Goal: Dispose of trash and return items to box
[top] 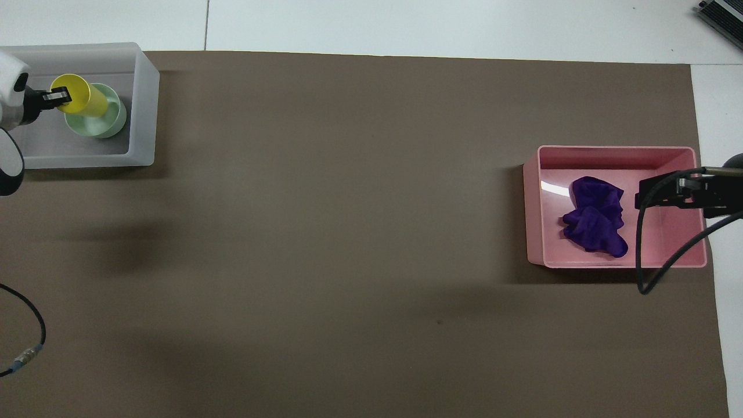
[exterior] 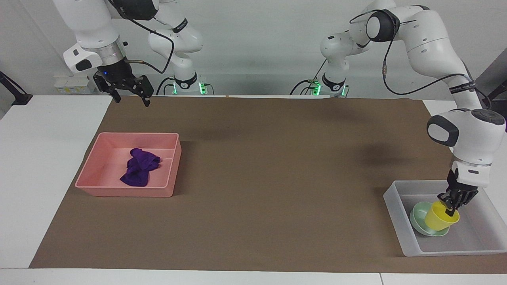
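Observation:
My left gripper (exterior: 450,208) (top: 58,96) is shut on the rim of the yellow cup (exterior: 439,217) (top: 81,98). It holds the cup tilted, low inside the translucent box (exterior: 396,215) (top: 142,104), over the mint-green bowl (exterior: 419,213) (top: 107,119); I cannot tell whether cup and bowl touch. The bowl lies in the box. The purple cloth (exterior: 138,166) (top: 595,217) lies crumpled in the pink bin (exterior: 119,186) (top: 615,157). My right gripper (exterior: 128,95) (top: 644,197) is open and empty, up in the air and waiting over the pink bin's edge.
A brown mat (exterior: 257,166) (top: 348,203) covers the table, with the box at the left arm's end and the pink bin at the right arm's end. A black cable (top: 656,255) hangs from the right arm over the pink bin.

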You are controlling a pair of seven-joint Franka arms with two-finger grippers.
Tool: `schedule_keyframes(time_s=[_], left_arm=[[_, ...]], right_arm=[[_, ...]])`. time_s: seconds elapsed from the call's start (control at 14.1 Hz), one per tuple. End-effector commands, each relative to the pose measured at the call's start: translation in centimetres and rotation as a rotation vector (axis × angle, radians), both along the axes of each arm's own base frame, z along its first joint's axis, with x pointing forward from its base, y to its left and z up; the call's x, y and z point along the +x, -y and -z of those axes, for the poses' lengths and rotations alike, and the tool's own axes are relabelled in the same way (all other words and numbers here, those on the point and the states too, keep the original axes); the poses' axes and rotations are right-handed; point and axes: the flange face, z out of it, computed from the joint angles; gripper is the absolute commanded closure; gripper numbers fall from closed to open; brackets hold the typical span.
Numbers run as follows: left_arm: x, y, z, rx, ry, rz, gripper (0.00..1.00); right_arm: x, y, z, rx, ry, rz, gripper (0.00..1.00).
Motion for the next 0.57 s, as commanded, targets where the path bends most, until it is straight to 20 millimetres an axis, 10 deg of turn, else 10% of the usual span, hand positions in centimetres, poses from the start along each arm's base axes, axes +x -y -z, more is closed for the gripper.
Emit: schedule_keyframes(time_s=[0.0, 0.28, 0.5], left_arm=[[-0.8, -0.4, 0.9, -0.003, -0.003, -0.004, 0.96], [-0.6, 0.2, 0.3, 0.005, -0.016, 0.012, 0.05], [-0.9, 1.3, -2.3, 0.052, -0.028, 0.121, 0.00]], right_arm=[[-0.8, 0.4, 0.0, 0.009, 0.004, -0.020, 0.00], [-0.8, 0.4, 0.1, 0.009, 0.002, -0.018, 0.00], [-0.8, 0.4, 0.1, 0.009, 0.002, -0.017, 0.00]])
